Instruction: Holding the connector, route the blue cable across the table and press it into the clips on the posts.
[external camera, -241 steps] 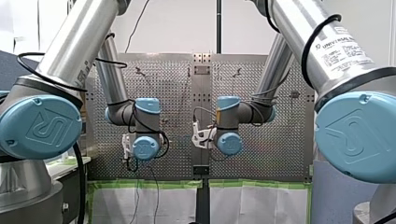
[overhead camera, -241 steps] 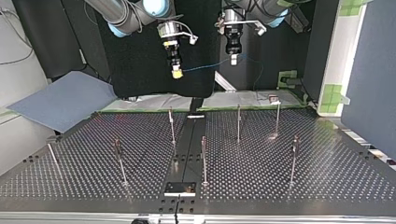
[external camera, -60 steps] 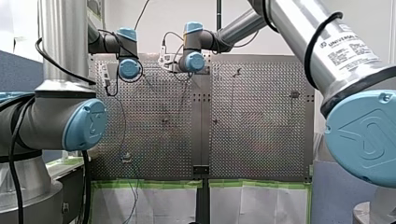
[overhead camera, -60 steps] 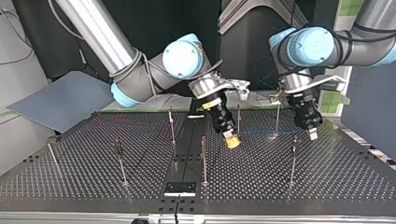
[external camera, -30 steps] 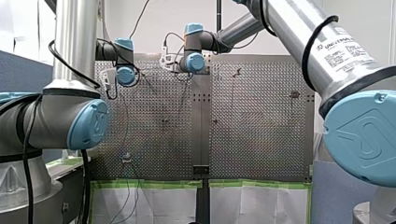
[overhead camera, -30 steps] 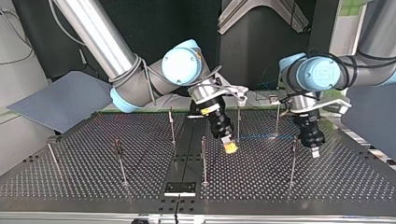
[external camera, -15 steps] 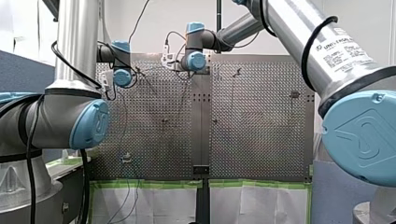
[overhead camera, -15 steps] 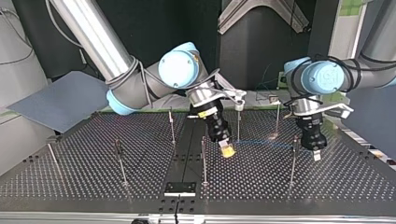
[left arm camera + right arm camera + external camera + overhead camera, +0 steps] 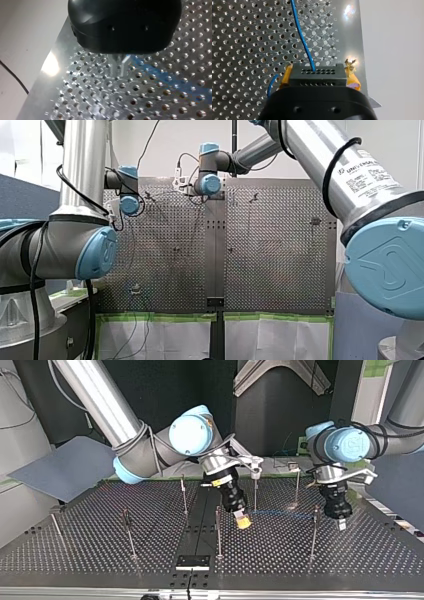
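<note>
Front: from behind and above, well back, looking over the table [image 9: 280, 270]. Top: low at its opposite edge, facing back. Wrists: close over it. Shared everywhere: the table.

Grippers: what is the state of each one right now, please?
Right gripper: closed, holding the black connector of the blue cable.
Left gripper: cannot be told, too blurred.
</note>
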Controlling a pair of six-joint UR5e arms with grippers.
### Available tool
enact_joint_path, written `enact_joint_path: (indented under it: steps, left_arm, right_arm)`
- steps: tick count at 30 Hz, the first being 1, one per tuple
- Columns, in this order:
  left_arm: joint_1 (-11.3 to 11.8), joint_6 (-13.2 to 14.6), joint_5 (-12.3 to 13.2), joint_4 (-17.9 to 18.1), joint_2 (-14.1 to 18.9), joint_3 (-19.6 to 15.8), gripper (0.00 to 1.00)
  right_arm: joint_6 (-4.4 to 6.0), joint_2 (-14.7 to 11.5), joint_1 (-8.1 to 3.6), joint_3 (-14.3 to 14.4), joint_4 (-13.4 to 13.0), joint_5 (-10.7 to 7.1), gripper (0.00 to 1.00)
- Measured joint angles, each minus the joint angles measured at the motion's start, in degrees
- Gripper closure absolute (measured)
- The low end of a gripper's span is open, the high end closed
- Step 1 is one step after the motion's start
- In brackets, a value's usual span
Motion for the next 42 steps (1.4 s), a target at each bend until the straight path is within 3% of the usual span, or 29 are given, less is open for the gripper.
enact_joint_path:
  steps: [1, 3, 8, 13, 16, 28, 36, 42]
  left_arm:
    - [0.1, -0.6, 0.0, -0.6, 0.0, -0.1, 0.39]
    - [0.2, -1.0, -0.1, -1.6, 0.1, -0.2, 0.00]
    - [0.3, -0.5, -0.6, -4.5, 0.8, -0.4, 0.00]
    - [0.0, -0.1, -2.7, -7.6, 2.7, -0.7, 0.00]
    - [-0.1, -0.7, -2.4, -9.4, 4.2, -1.5, 0.00]
    - [-0.6, -5.8, 4.1, -16.2, 11.3, -7.3, 0.00]
    - [-1.2, -6.0, 8.3, -17.5, 16.0, -8.4, 0.00]
    - [-2.4, -4.0, 11.4, -17.6, 18.8, -8.4, 0.00]
  right_arm:
    - [0.00, 0.0, 0.00, 0.0, 0.1, 0.00, 1.00]
    - [0.00, 0.0, 0.00, 0.0, 0.2, 0.00, 1.00]
    - [0.00, 0.0, 0.00, 0.0, 0.3, 0.00, 1.00]
    - [0.00, 0.0, 0.00, 0.0, 0.4, 0.00, 1.00]
    - [0.04, 0.0, 0.00, 0.0, 0.4, 0.00, 1.00]
    - [0.31, 0.0, -0.01, 0.0, 0.5, 0.04, 1.00]
    - [0.76, 0.0, -0.03, 0.0, 0.6, 0.15, 1.00]
    - [1.00, 0.0, -0.04, 0.0, 0.7, 0.17, 1.00]
